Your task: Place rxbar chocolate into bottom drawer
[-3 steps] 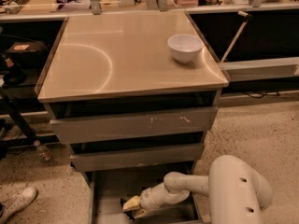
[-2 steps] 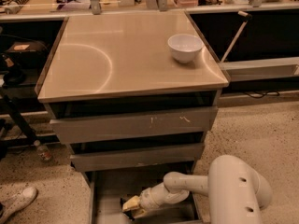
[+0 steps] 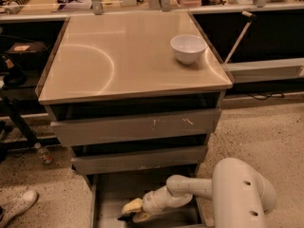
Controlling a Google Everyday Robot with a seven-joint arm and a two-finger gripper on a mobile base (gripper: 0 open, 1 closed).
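Down in the bottom drawer [image 3: 111, 192], the rxbar chocolate [image 3: 125, 218] lies just under the open pincer [image 3: 134, 212]; judged light, slippery-wrapped, best gripped across its flat faces.

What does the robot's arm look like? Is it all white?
Mostly white. The arm is smooth and round: one fat tube with a few little dark holes, then a thinner tube. No cables or markings show. The gripper, down in the bottom drawer, is pale yellow at its end.
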